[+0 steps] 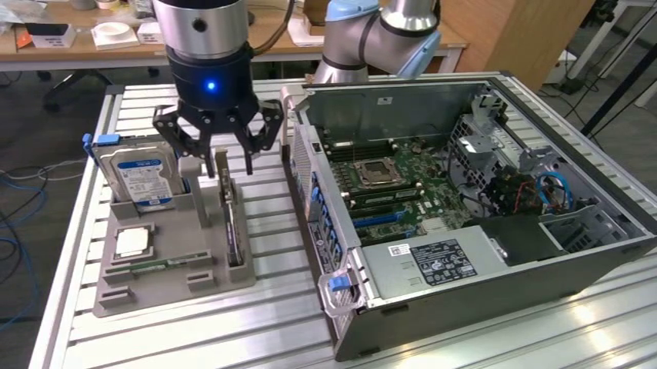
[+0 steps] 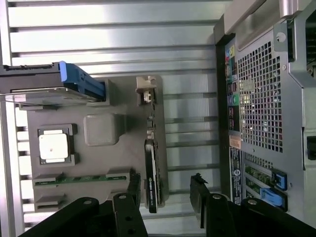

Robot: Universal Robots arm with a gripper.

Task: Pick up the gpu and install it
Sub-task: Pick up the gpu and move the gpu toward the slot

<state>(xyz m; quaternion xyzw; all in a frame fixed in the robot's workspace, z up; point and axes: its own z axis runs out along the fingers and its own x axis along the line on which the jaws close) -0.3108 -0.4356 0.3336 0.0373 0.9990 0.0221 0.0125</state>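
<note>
Aluminium slats form the surface (image 1: 267, 315); a wooden desk (image 1: 82, 54) stands behind. The claw (image 1: 228, 173) hangs open over the upright gpu (image 1: 232, 223).

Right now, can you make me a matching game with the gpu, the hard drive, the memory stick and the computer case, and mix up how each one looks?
Things:
1 gpu
2 hard drive
3 memory stick
4 computer case

States:
A open, motherboard showing
B standing on edge in the grey holder
C on edge, below the open gripper
D upright, blue label

Pairs: 1-C, 2-D, 3-B, 4-A
</note>
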